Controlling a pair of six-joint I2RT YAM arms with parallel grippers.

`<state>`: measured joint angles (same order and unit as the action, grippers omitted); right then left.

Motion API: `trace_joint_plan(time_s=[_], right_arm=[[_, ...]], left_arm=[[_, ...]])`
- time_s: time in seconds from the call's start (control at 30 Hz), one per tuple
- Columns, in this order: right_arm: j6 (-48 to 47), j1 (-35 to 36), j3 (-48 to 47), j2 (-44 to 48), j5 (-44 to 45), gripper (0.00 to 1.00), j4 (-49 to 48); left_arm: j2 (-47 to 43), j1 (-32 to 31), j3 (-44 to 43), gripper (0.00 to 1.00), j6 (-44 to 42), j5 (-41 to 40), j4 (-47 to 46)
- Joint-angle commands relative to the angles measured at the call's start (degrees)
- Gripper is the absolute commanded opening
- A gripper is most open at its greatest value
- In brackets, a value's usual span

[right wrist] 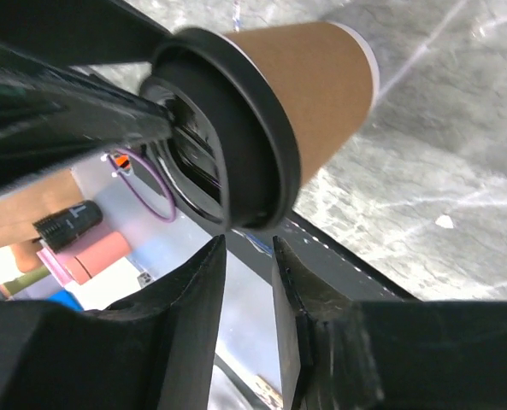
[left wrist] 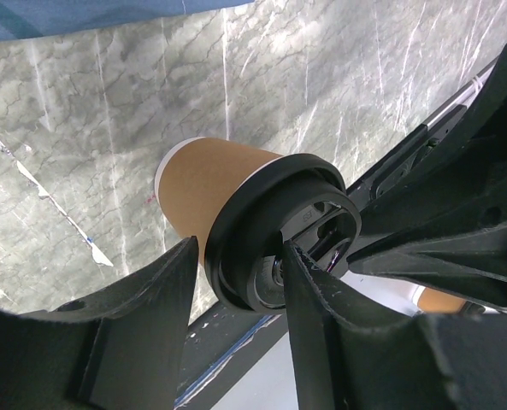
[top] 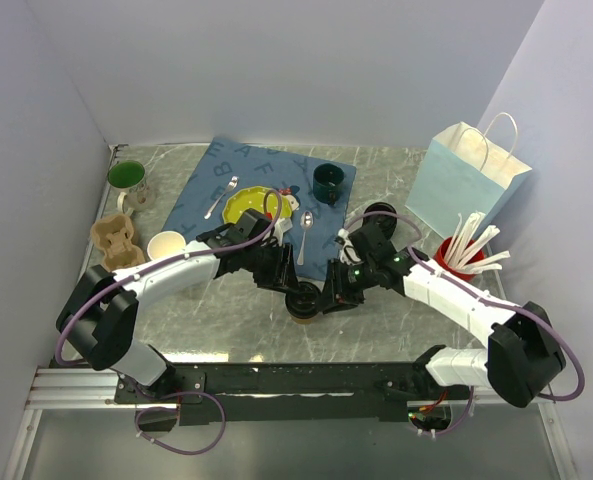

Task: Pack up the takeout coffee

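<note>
The takeout coffee (top: 304, 305), a brown paper cup (left wrist: 210, 184) with a black lid (left wrist: 266, 226), stands on the marble table near the front edge, between both arms. My left gripper (left wrist: 240, 248) is open and straddles the lid's rim: one finger lies over the lid's top, the other is outside the rim with a sliver of table showing between. In the top view the left gripper (top: 292, 288) is at the cup's left. My right gripper (right wrist: 247, 241) sits just off the lid's (right wrist: 253, 128) edge, jaws narrowly open with nothing between them. It is at the cup's right (top: 328, 296).
A light-blue paper bag (top: 471, 185) stands at the back right, with a red cup of stirrers (top: 464, 258) before it. A blue mat (top: 238, 165) holds a yellow plate (top: 244, 207), cutlery and a dark mug (top: 328, 183). At the left are a cardboard carrier (top: 116, 240), a paper cup (top: 166, 245) and a green mug (top: 128, 180).
</note>
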<state>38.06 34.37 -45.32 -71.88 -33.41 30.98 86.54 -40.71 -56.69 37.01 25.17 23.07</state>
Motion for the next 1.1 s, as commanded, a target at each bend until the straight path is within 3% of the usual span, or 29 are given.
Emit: trace_joint_plan(time_s=[0.0, 0.3, 1.07], right_arm=[[-0.4, 0.3, 1.6, 2.2, 1.9, 0.35, 0.3], [-1.4, -2.1, -0.4, 2.4, 7.5, 0.29, 2.9], [-4.4, -3.5, -5.4, -3.2, 7.6, 0.26, 1.3]], left_arm=[[1.8, -0.8, 1.9, 0.49, -1.0, -3.9, 2.2], [2.1, -0.8, 2.5, 0.49, -1.9, -4.3, 2.7], [3.8, -0.9, 1.9, 0.49, -2.5, -3.6, 2.2]])
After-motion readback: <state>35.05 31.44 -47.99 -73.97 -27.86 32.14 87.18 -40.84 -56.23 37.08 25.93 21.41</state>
